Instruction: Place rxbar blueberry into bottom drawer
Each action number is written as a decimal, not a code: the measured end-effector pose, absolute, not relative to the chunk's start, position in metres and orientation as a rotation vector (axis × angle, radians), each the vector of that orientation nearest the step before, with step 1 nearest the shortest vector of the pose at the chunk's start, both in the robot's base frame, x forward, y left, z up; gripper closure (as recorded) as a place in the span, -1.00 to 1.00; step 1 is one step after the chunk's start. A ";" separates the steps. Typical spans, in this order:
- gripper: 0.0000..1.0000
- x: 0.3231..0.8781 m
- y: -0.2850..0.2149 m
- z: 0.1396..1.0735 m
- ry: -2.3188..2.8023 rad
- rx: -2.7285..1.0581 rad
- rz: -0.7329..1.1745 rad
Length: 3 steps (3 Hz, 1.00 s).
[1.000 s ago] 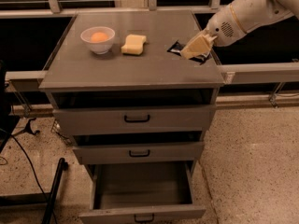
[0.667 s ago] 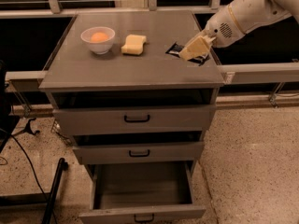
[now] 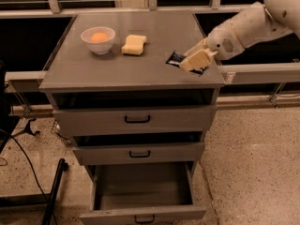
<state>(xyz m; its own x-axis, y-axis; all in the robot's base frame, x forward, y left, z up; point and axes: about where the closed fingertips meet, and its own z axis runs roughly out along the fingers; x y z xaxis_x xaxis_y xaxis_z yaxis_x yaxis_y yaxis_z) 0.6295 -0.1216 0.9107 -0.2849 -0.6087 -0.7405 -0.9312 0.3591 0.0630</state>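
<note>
The rxbar blueberry (image 3: 176,58), a flat dark navy bar, is held above the right side of the grey cabinet top (image 3: 117,69), partly hidden under the gripper. My gripper (image 3: 196,60), with cream-coloured fingers, comes in from the right on a white arm and holds the bar's right end. The bottom drawer (image 3: 143,196), the lowest and deepest one, stands pulled open and looks empty inside. Its black handle (image 3: 144,219) shows on the front.
A white bowl (image 3: 98,40) holding an orange ball and a yellow sponge block (image 3: 133,44) stand on the back left of the top. Two upper drawers (image 3: 136,120) sit above the open one. A black cable and pole (image 3: 51,191) lie on the floor at the left.
</note>
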 end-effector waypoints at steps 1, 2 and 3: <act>1.00 0.615 -0.125 0.874 1.922 -1.358 0.662; 1.00 0.590 -0.118 0.816 1.902 -1.379 0.714; 1.00 0.590 -0.118 0.816 1.902 -1.379 0.714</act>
<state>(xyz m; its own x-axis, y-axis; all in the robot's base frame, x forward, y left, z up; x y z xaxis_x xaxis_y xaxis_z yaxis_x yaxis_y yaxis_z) 0.5904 -0.1176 0.8159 -0.2145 -0.5876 -0.7802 -0.9559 0.2904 0.0441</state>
